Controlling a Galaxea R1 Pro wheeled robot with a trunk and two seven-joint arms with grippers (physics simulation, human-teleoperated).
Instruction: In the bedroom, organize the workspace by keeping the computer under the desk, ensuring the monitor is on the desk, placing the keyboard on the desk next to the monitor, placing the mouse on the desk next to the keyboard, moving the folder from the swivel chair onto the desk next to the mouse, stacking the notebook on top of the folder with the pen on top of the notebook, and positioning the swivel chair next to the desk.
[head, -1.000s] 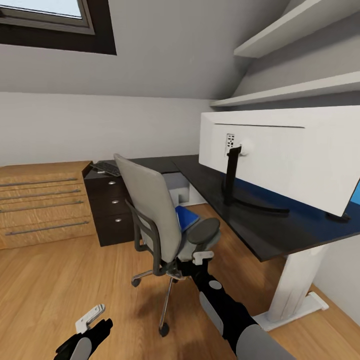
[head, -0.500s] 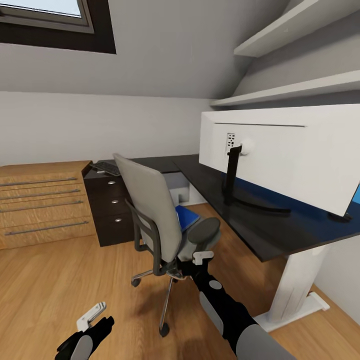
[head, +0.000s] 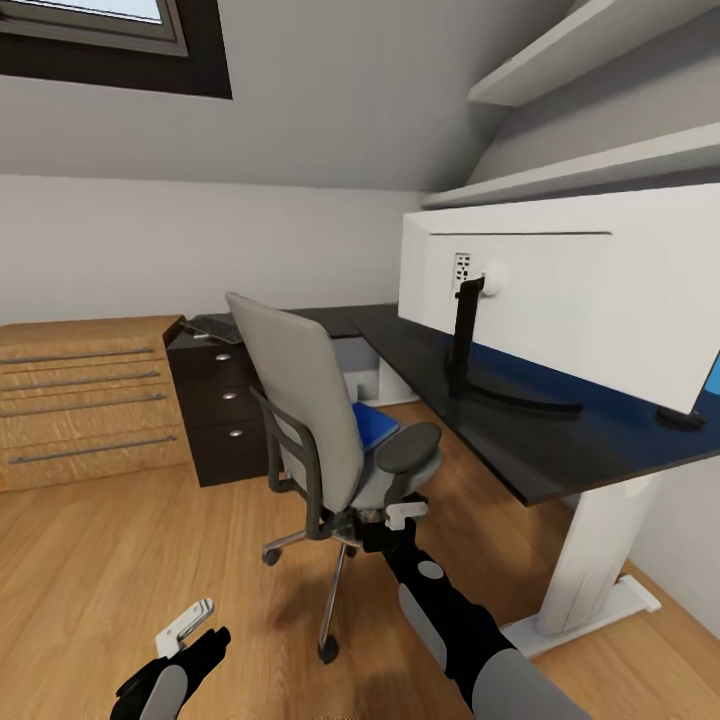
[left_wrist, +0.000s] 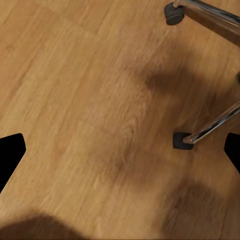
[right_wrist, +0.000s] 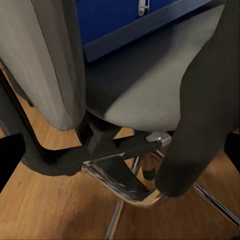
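Note:
The grey swivel chair (head: 300, 400) stands on the floor beside the black-topped desk (head: 520, 450), its back turned to me. On its seat lies the blue folder (head: 375, 425), also close in the right wrist view (right_wrist: 115, 20). My right gripper (head: 403, 514) is open just below the chair's near armrest (right_wrist: 200, 100), holding nothing. Low at the left, my left gripper (head: 185, 628) hangs open over the floor. The monitor (head: 560, 300) stands on the desk, white back toward me. The keyboard (head: 212, 328) rests on a black drawer unit. The computer (head: 358, 370) sits under the desk. Mouse, notebook and pen are out of view.
A light wood dresser (head: 90, 400) and the black drawer unit (head: 220, 410) line the far wall. White shelves (head: 600, 160) hang above the desk. The chair's chrome legs and casters (left_wrist: 182, 140) spread across the floor near my left gripper. The desk's white leg (head: 590, 570) stands at the right.
The whole picture has shifted slightly, so the camera moved. Both grippers keep their places relative to the chair and stay open.

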